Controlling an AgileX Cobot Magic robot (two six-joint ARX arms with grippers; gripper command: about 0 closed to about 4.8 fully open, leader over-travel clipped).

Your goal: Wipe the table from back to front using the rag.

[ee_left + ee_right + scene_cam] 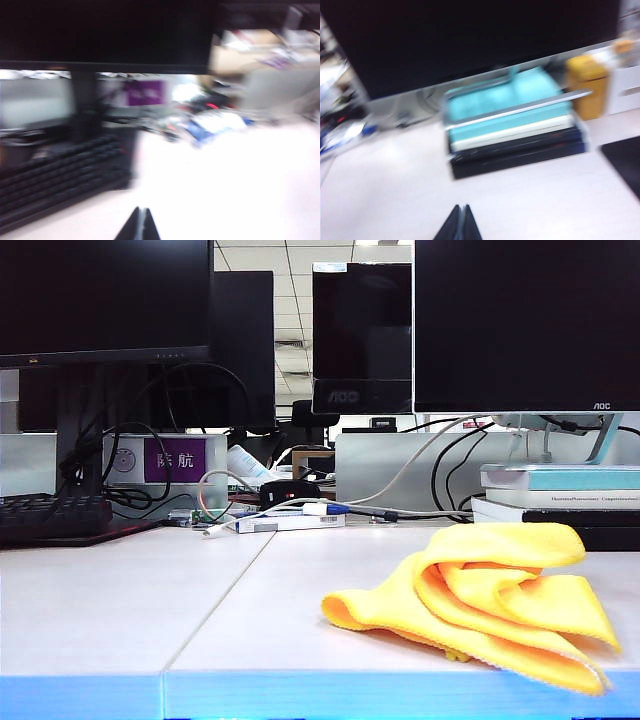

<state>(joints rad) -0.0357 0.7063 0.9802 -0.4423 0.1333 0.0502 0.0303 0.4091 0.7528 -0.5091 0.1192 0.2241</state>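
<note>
The bright yellow rag lies crumpled on the white table, at the front right near the light blue edge. Neither arm shows in the exterior view. In the blurred left wrist view my left gripper is shut with nothing in it, above bare table beside a black keyboard. In the right wrist view my right gripper is also shut and empty, over bare table in front of a stack of books. The rag is out of both wrist views.
Dark monitors stand along the back. A black keyboard sits at the back left, cables and small boxes in the middle, stacked books at the back right. A yellow container stands beside the books.
</note>
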